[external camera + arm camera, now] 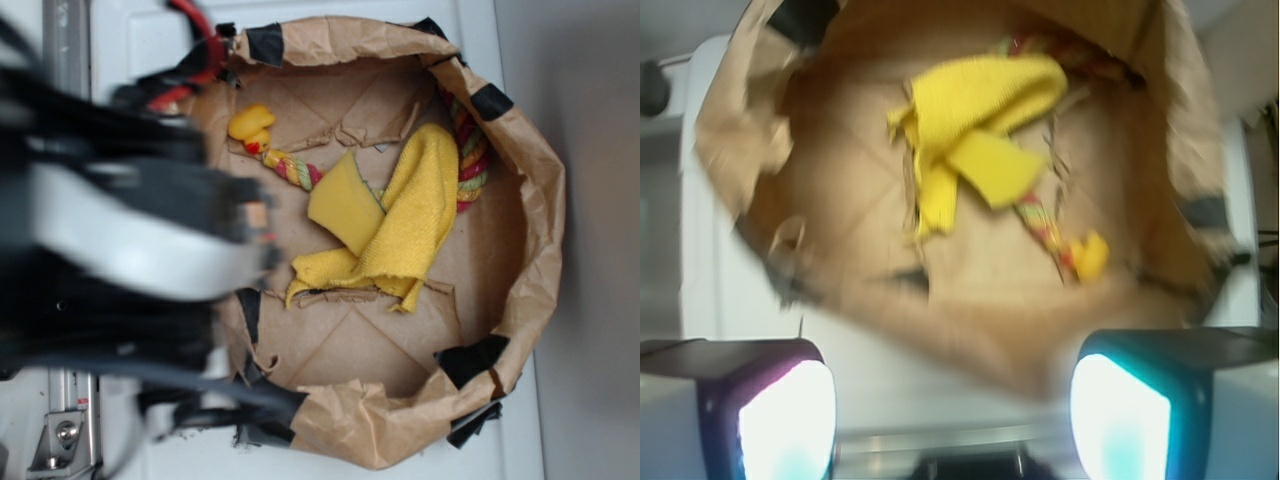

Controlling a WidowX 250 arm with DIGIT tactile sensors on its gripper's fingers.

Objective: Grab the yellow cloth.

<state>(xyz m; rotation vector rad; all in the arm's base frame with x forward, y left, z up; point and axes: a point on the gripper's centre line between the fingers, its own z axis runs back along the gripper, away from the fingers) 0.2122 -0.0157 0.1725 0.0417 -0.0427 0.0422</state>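
The exterior view looks straight down on the brown paper bag (pixel 520 250), with the blurred robot arm (pixel 120 240) crowding its left side. The wrist view, blurred, looks past the gripper (pixel 952 400) into the same bag (pixel 740 150). Both show the bag's interior.

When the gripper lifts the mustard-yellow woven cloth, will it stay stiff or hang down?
The mustard-yellow woven cloth lies folded and crumpled, so it will probably droop. Its textured weave should grip well. It overlaps the braided rope, so it might drag it slightly.
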